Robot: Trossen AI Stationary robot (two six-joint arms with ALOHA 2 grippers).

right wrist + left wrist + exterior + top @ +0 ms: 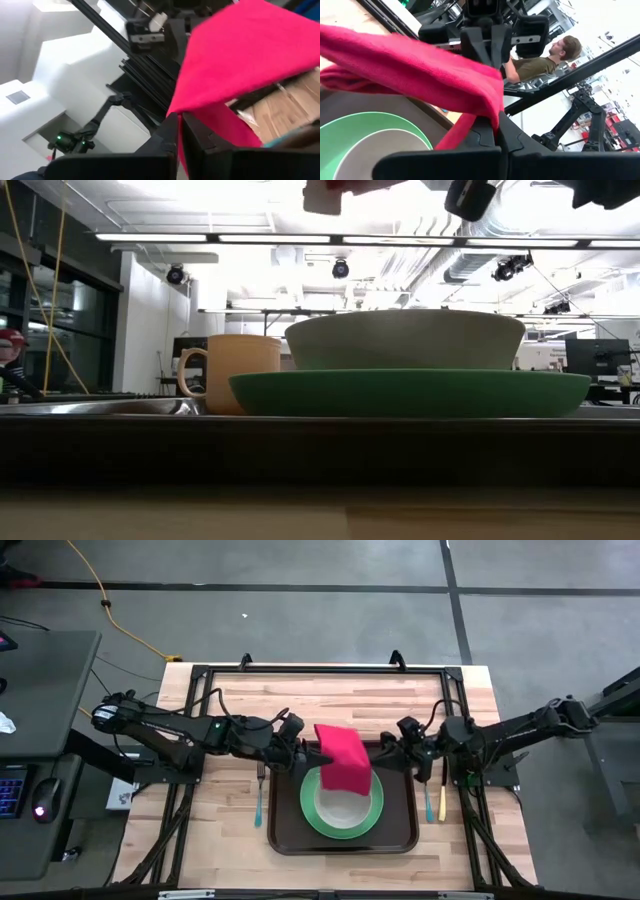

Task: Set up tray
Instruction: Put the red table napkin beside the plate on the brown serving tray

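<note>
I read no writing anywhere. My left claw (305, 754) and right claw (384, 753), both clamped on the red napkin (343, 757), hold it above the tray (400, 836) on the wooden surface (330, 690).

You see a plain red napkin (343, 757) over a bright green plate (341, 808) that carries a pale grey-white bowl (345, 808). Under them lies the dark brown tray (290, 840). The table (330, 695) is light striped wood inside a black frame. In the low view a peach mug (225, 372) stands beside the bowl. Two teal-handled (258, 808) and one yellow-handled utensils (442, 802) flank the tray.
</note>
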